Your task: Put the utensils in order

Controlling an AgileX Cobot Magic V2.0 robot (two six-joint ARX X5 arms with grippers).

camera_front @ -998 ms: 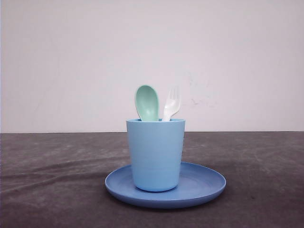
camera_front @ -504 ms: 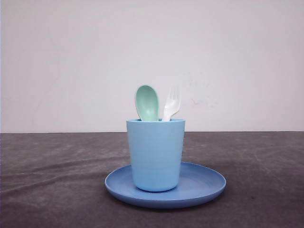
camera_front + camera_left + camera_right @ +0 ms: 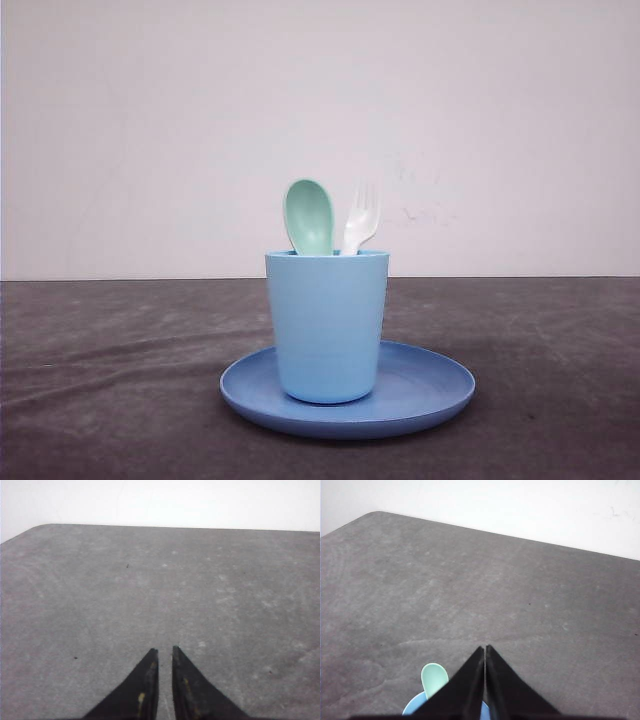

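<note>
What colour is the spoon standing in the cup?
Pale mint green; the spoon shows best in the front view.

Only the cup [image 3: 328,325] on its plate [image 3: 420,395] interrupts the open table [image 3: 110,380].

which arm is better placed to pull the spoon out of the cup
Right. Its pincer hangs above the cup, with the spoon beside its tips. The left pincer faces bare table.

Spoon [image 3: 309,216] mint green, fork [image 3: 361,219] white — cup [image 3: 328,325] light blue, plate [image 3: 420,392] darker blue.
</note>
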